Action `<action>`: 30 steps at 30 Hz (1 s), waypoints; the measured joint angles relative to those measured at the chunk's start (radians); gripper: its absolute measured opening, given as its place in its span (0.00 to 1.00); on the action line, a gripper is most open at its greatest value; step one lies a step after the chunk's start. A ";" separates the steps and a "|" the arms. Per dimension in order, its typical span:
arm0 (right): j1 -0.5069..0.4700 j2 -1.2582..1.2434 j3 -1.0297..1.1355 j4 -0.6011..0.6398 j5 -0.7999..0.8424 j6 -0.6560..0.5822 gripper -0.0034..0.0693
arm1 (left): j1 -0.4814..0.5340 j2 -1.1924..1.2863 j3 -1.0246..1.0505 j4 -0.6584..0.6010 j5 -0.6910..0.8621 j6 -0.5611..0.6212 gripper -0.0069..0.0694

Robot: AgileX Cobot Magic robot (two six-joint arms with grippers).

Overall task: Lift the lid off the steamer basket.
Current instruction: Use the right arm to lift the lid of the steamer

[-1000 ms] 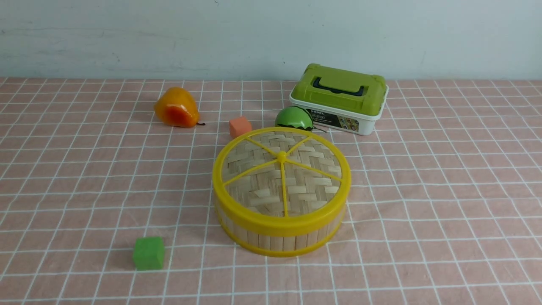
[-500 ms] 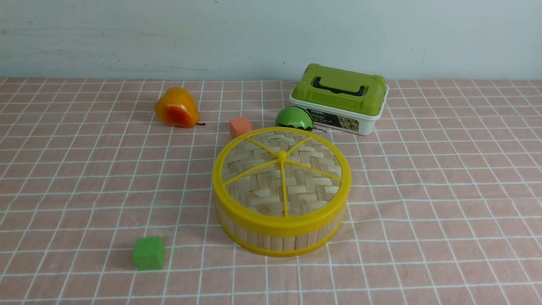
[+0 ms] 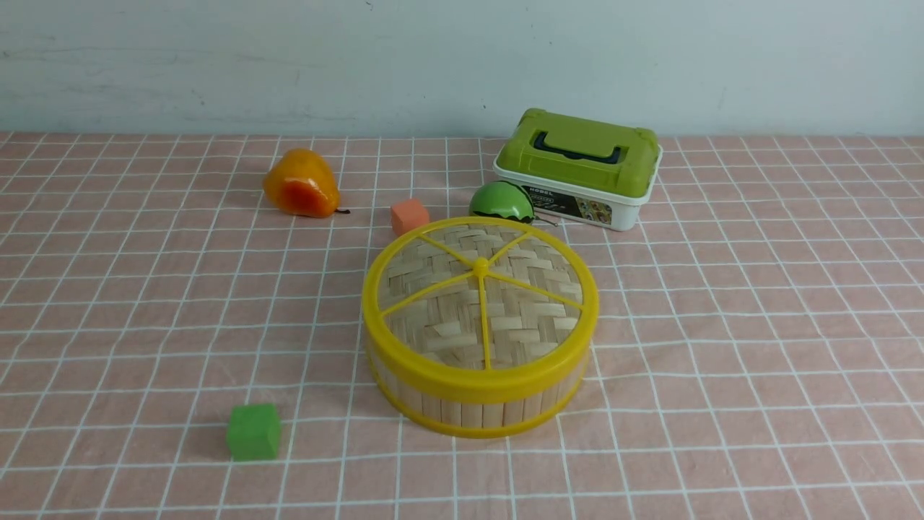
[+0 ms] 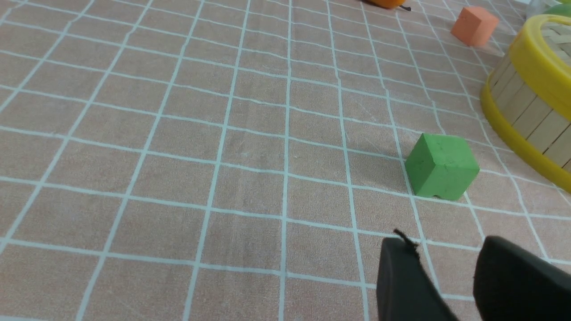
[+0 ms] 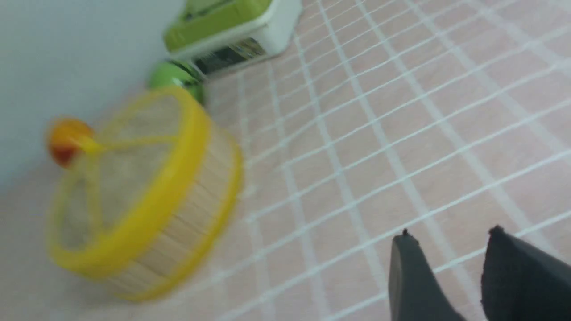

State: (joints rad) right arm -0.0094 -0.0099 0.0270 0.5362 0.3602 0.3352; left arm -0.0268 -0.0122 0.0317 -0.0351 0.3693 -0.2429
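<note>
In the front view, a pink cloth ruled with white squares is seen under everything. At the lower left a green foam-like cube is set, well apart from the rest. At the upper left a glossy orange pear is laid on its side. Right of it, a small orange cube is placed just behind the steamer basket, a round tub of upright pale slats between yellow rims, standing at frame centre. The lid is seated flat on it, woven bamboo crossed by five yellow spokes meeting at a knob. A green half-round toy is found just behind the basket's far edge, and a white box with a green handled top behind that, at the upper right. Nothing is laid on the lid.

The grippers are shown only in the wrist views. The left gripper is seen spread, nothing between its dark fingers, near the green cube, where a small notch in the cube's base is revealed. The right gripper is likewise parted and empty above bare cloth, with the basket blurred and well apart.
</note>
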 joint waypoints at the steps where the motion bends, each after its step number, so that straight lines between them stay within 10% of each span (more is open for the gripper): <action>1: 0.000 0.000 0.000 0.059 0.000 0.019 0.35 | 0.000 0.000 0.000 0.000 0.000 0.000 0.40; 13: 0.000 0.000 0.000 0.163 -0.006 0.021 0.36 | 0.000 0.000 0.000 0.000 0.000 0.000 0.40; 30: 0.000 0.750 -0.944 -0.153 0.669 -0.703 0.02 | 0.000 0.000 0.000 0.000 0.000 0.000 0.40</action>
State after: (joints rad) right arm -0.0094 0.7404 -0.9175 0.3834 1.0296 -0.3680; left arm -0.0268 -0.0122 0.0317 -0.0354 0.3693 -0.2429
